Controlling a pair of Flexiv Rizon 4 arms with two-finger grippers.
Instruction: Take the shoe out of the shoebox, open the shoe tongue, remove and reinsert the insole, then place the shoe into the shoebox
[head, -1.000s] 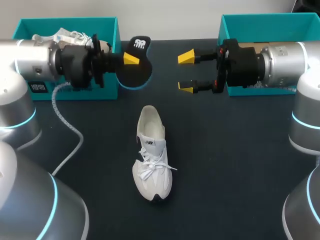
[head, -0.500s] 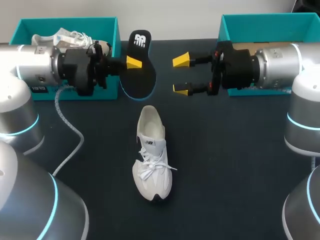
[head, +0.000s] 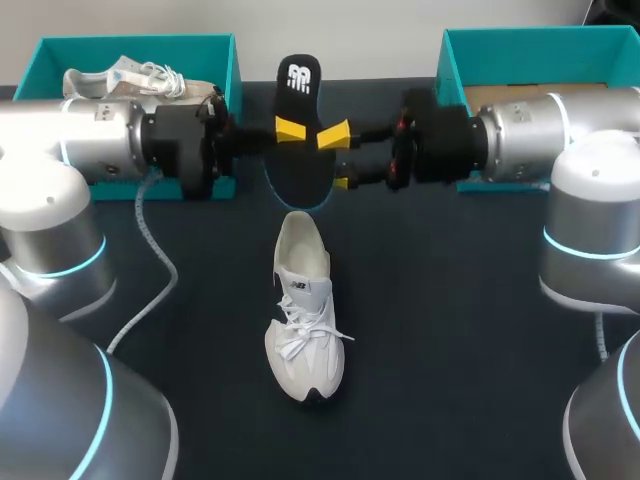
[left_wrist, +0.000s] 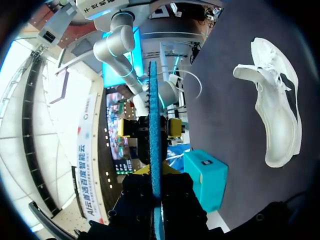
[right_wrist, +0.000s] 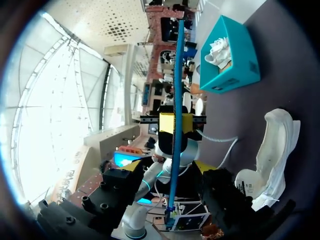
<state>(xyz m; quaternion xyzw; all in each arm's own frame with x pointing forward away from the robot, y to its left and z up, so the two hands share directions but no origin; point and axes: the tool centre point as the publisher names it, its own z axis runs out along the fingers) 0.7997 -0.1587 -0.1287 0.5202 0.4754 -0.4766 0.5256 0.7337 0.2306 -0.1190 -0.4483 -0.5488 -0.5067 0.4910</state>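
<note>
Slippage risk: black foam insole with teal edge (head: 300, 80), pinched on edge by left gripper (head: 288, 130) above and beyond the heel of white lace-up sneaker (head: 300, 310), stands between the spread fingers of right gripper (head: 340, 158), so a mistimed release could drop it toward that sneaker.

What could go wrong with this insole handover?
1. The left jaws pinch the insole in mid-air while the right jaws stand open astride it. A release before the right jaws close would likely drop it toward the shoe.
2. Both sets of jaws meet at nearly the same spot on the insole, so closing could knock them together.
</note>
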